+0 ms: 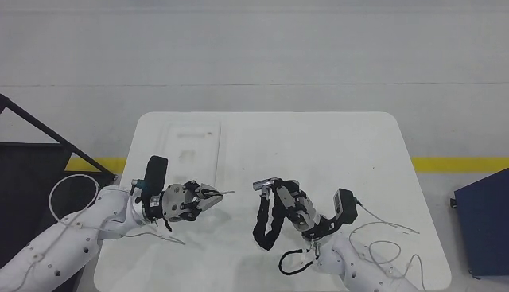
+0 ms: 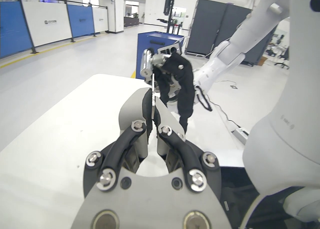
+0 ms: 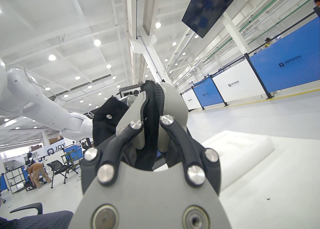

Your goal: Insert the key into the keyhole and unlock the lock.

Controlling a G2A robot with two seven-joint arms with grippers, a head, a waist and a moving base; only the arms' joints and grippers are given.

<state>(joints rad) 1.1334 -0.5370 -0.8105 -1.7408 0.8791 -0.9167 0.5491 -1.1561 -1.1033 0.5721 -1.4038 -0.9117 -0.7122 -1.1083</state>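
Observation:
My left gripper [image 1: 208, 196] hovers over the white table [image 1: 350, 149], shut on a thin metal key [image 1: 225, 192] whose blade points toward the lock. In the left wrist view the key [image 2: 153, 91] stands edge-on between the fingertips, with the lock's silver cylinder head [image 2: 147, 63] just past its tip. My right gripper [image 1: 280, 194] holds up the lock [image 1: 262, 186] by its black fabric-sleeved cable [image 1: 265, 220], which hangs down in the air. The right wrist view has that gripper [image 3: 150, 94] shut on the black sleeve [image 3: 107, 120]. A short gap separates key tip and lock.
A white foam tray [image 1: 191, 145] lies at the table's far left part, also seen as the foam tray [image 3: 240, 145] beyond my right gripper. A black cable loop [image 1: 293, 262] hangs in the air from my right gripper's wrist. A blue cabinet [image 1: 483, 220] stands off the right side.

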